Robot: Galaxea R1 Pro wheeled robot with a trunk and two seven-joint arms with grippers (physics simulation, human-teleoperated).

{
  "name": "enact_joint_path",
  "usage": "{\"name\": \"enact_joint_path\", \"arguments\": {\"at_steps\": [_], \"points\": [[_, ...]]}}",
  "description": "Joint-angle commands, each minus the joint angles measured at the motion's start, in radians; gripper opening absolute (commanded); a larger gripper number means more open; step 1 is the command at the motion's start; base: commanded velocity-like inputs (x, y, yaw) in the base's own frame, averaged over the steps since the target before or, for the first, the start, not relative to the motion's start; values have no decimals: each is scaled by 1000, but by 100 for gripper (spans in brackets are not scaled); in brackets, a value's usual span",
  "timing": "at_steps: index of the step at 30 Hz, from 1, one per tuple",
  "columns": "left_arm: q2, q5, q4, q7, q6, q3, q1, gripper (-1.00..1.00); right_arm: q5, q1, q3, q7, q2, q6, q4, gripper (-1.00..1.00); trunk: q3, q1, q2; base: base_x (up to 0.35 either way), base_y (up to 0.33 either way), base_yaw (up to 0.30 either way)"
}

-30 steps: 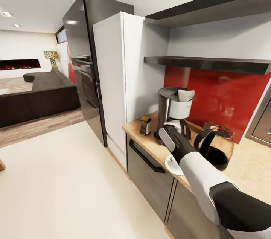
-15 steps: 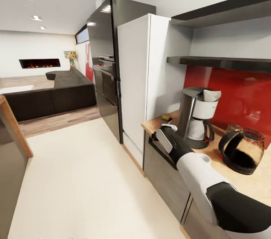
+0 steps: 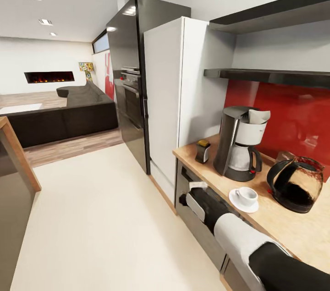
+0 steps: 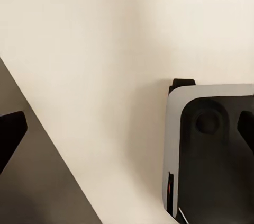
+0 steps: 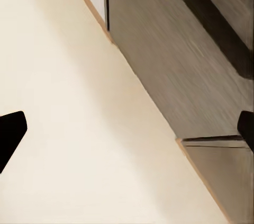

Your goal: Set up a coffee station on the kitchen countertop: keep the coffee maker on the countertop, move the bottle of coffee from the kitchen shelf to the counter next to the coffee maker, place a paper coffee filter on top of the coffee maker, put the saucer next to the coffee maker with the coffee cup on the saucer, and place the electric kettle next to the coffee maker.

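On the kitchen countertop (image 3: 293,224) stands the coffee maker (image 3: 236,149), with the paper coffee filter (image 3: 258,116) resting in its white basket. The bottle of coffee (image 3: 202,151) is just left of it. The coffee cup (image 3: 247,194) sits on the saucer (image 3: 243,204) in front of the machine, and the electric kettle (image 3: 295,184) is at its right. The black kitchen shelf (image 3: 270,76) hangs above. My right gripper (image 3: 189,193) (image 5: 127,131) is open and holds nothing, below the counter edge in front of the cabinet fronts. My left gripper (image 4: 127,131) is open over the floor.
A tall white cabinet (image 3: 169,94) and a black oven tower (image 3: 130,85) stand left of the counter. A wood-edged counter (image 3: 18,153) juts in at the near left. A dark sofa (image 3: 68,112) lies far back across the cream floor. My base (image 4: 211,150) is below the left gripper.
The camera swung left early on. Since then my right arm has dropped from above the counter to in front of the cabinet, uncovering the cup on its saucer and the bottle.
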Motion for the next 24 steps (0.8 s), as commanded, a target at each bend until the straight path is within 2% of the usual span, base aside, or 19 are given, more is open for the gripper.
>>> {"name": "enact_joint_path", "arguments": {"at_steps": [1, 4, 6, 8, 18, 21, 22, 24], "points": [[0, -6, 0, -5, -3, 9, -1, 100, -11, 18, 52, -8, 0, -30, 5, 100, -2, 1, -2, 0, 0, 0], [0, -6, 0, -5, -3, 9, -1, 100, -12, 58, 75, -8, 3, -47, 8, 100, -2, 1, -2, 0, 0, 0], [0, -5, 0, -5, -3, 9, -1, 100, -12, 115, 82, -8, 4, -53, 8, 100, -2, 1, -2, 0, 0, 0], [-1, -5, 0, -5, -3, 9, -1, 100, -12, 142, 83, -8, 4, -53, 11, 100, -2, 1, -2, 0, 0, 0], [-3, -5, 1, -5, -3, 9, -1, 100, -11, 266, 84, -7, 5, -62, 162, 100, -2, 1, -2, 0, 0, 0], [-7, -5, 2, -5, -3, 9, -1, 100, -9, 326, 85, -7, 3, -88, 174, 100, -2, 1, -2, 0, 0, 0], [-17, -5, 6, -4, -3, 9, -1, 100, 7, 377, 87, -7, -1, -127, 182, 100, -2, 1, -2, 0, 0, 0], [-27, -5, 9, -4, -3, 9, -1, 100, 31, 422, 88, -7, -3, -170, 201, 100, -2, 1, -2, 0, 0, 0]]}}
